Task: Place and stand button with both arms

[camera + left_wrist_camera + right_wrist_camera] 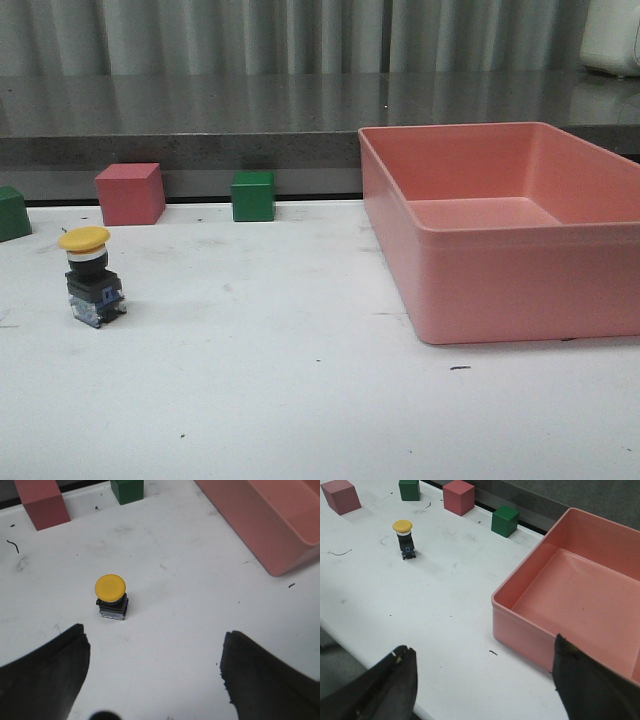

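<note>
Button (90, 275) stood upright, yellow cap up, on the white table (300, 380), left of the pink bin (500, 260). Left gripper (152, 672) and right gripper (482, 680) were spread, empty. Task looked done; next call: retreat clear.

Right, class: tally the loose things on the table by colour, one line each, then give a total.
Yellow-capped: 1, the button
Pink: 3, two cubes and the bin
Green: 2, cubes
Total: 6
</note>
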Motion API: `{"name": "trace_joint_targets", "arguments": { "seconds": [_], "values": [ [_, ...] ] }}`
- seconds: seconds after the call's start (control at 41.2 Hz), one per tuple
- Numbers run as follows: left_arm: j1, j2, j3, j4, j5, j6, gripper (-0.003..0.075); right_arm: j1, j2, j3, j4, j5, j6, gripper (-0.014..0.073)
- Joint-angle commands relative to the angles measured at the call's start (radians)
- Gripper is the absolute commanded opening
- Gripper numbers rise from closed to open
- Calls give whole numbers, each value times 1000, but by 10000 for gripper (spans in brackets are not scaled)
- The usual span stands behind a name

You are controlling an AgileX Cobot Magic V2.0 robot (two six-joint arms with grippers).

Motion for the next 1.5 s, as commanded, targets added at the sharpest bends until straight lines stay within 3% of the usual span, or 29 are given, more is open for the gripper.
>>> {"name": "trace_joint_targets", "arguments": {
  "seconds": [0.0,0.146,0.534,0.607,0.68,0.752,0.971,1.092,1.214,1.481],
  "values": [
    [14,-87,13,-75,-90,18,533,-6,1,-27,-1,-72,-9,571],
    [14,-176,50,-101,-162,18,532,-6,1,-27,-1,-72,-9,571],
    [14,-210,52,-101,-164,18,531,-6,1,-27,-1,-71,-9,571],
    [14,-210,52,-101,-164,18,512,-6,1,-27,-1,-67,-9,571],
    [14,-210,52,-101,-164,18,445,-6,1,-27,-1,-65,-9,558],
    [14,-210,52,-101,-164,18,369,-6,1,-27,-1,-65,-9,484],
    [14,-210,52,-101,-164,18,141,-6,1,-27,-1,-65,-9,92],
    [14,-210,52,-101,-164,18,43,-6,1,-27,-1,-65,-9,-57],
    [14,-210,52,-101,-164,18,-20,-6,1,-27,-1,-65,-9,-67],
    [14,-210,52,-101,-164,18,-20,-6,1,-27,-1,-65,-9,-67]
  ]
}}
